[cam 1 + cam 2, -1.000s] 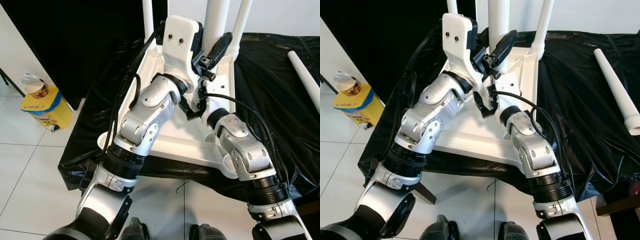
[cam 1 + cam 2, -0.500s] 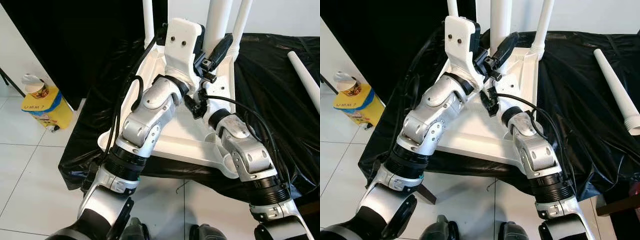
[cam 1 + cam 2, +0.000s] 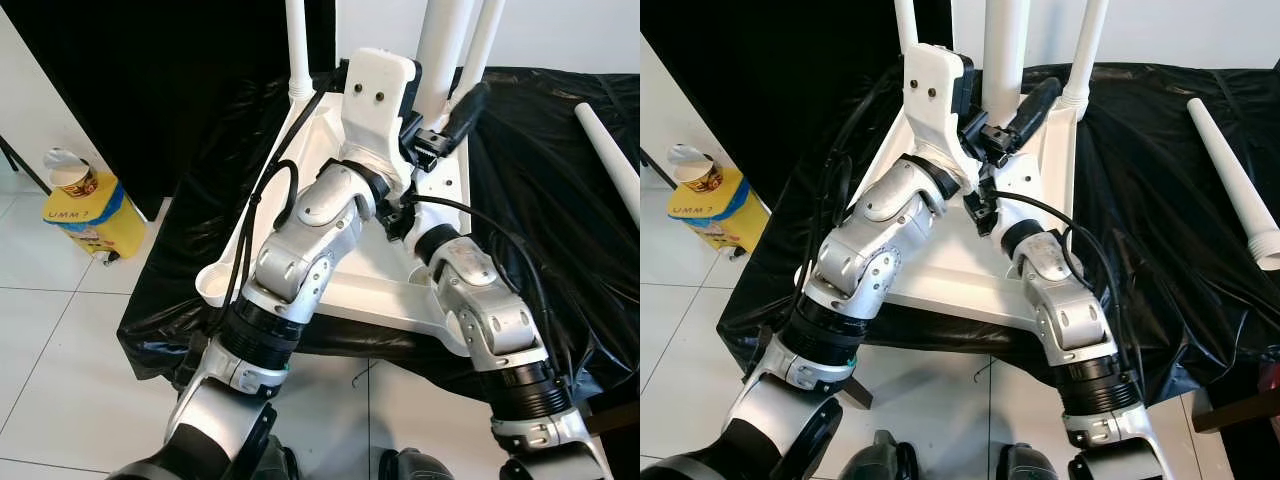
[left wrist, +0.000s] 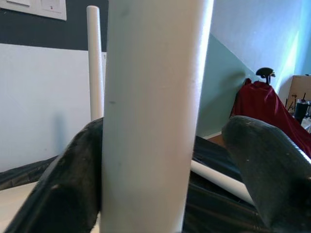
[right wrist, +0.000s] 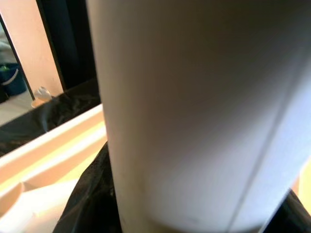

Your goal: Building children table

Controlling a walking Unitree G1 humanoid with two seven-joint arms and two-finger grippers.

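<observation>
A white children's table top (image 3: 345,280) lies upside down on a black cloth. Three white legs stand up from it: one at the far left corner (image 3: 295,45), a thick one in the middle (image 3: 440,40) and one on the right (image 3: 487,40). My left gripper (image 3: 452,112) is at the middle leg. In the left wrist view this leg (image 4: 153,111) stands between the open fingers (image 4: 73,184), touching one, with a small gap to the other. My right gripper (image 3: 982,205) sits low by the same leg (image 5: 194,107), partly hidden behind the left arm.
A loose white leg (image 3: 607,150) lies on the black cloth (image 3: 560,170) at the right. A yellow box with a cup (image 3: 85,205) stands on the tiled floor at the left. A white wall is behind the table.
Both arms have barely moved over the table top. The left gripper has moved slightly right and back toward me, still at the middle leg. The right gripper has stayed by the leg's base.
</observation>
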